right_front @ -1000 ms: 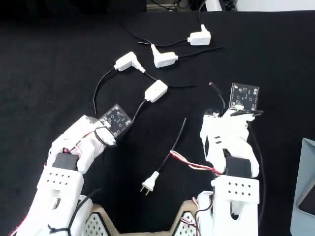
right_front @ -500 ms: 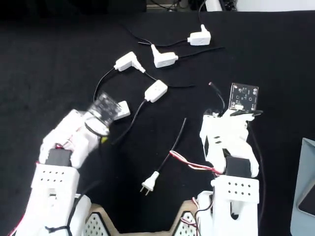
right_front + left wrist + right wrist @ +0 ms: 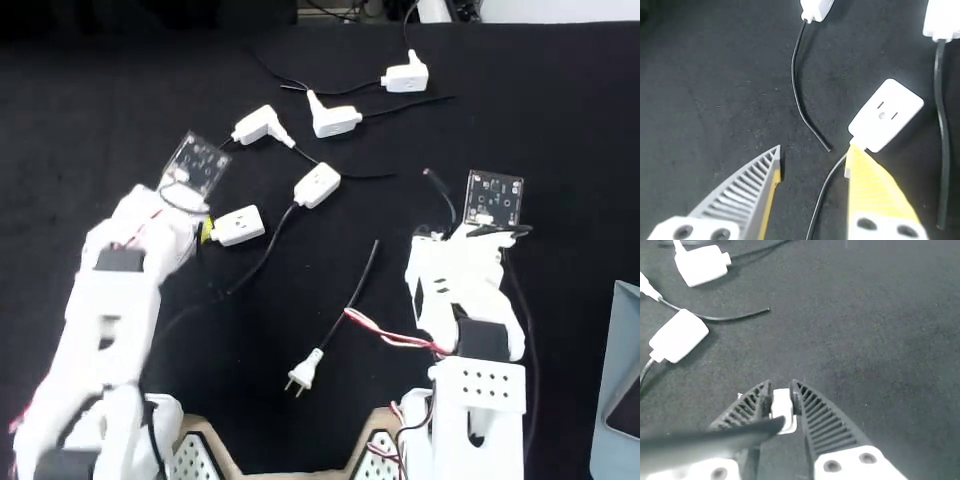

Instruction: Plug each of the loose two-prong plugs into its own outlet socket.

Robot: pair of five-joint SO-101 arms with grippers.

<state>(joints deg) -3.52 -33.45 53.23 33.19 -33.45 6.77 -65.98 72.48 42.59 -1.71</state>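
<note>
One socket (image 3: 886, 114) neighbours spread left end effector (image 3: 815, 149); right end effector (image 3: 781, 385) pinches white piece (image 3: 782, 405).

The black tabletop (image 3: 100, 90) carries several white cord-end parts. One socket block (image 3: 238, 225) lies just beside the yellow finger (image 3: 206, 232) of the left arm (image 3: 115, 290). A second socket block (image 3: 317, 185) lies near the first, toward the centre. Farther back lie three white parts: a near part (image 3: 258, 125), a middle part (image 3: 335, 118) and a far part (image 3: 405, 75). A loose two-prong plug (image 3: 303, 372) lies between the arm bases, prongs toward the bases. Its black cord (image 3: 350, 295) runs back toward the centre. The right arm (image 3: 465, 290) stands beside this cord, apart from the plug.
</note>
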